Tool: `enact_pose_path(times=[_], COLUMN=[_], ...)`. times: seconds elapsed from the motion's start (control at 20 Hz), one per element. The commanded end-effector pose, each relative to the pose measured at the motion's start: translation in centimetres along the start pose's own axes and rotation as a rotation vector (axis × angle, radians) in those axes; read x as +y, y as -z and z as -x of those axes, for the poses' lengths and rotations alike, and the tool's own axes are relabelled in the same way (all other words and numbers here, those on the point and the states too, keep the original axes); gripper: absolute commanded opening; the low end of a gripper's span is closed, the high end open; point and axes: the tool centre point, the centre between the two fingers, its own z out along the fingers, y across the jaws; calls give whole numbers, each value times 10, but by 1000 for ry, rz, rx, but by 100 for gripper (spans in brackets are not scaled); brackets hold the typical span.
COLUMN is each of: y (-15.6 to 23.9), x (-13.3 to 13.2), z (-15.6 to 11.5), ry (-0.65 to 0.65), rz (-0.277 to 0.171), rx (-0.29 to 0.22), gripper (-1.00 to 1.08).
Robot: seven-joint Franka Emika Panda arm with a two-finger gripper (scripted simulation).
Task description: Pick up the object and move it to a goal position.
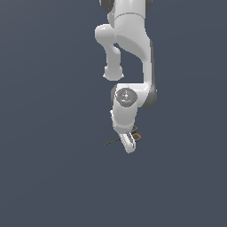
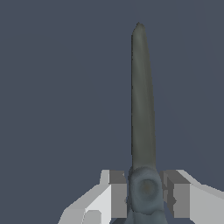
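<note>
The object is a small pair of scissors [image 1: 137, 135]. In the exterior view its orange ring handles show beside the white hand, and its thin dark blades stick out toward the exterior view's left. The arm reaches straight down, and its gripper [image 1: 128, 145] covers the middle of the scissors. In the wrist view the grey-green blades [image 2: 142, 109] run away from the camera as one closed pair. Both grey finger pads [image 2: 118, 190] press against the sides of the pivot, so the gripper [image 2: 145, 192] is shut on the scissors. The handles are hidden in this view.
The white Franka arm [image 1: 128, 40] comes down from the top of the exterior view. A plain dark blue-grey floor [image 1: 53, 177] surrounds it. No goal marker shows.
</note>
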Motion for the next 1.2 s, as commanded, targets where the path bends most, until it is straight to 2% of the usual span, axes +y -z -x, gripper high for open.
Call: enact_pose_path(times=[0.0,0.8,1.15], y=[21,181,239], x=[10,89,116], z=[-10,-85,-113], ry=[-1,-1,0], rz=[-2,-2,-1], rx=[-1,-2,0], gripper=[-100,-100,-100])
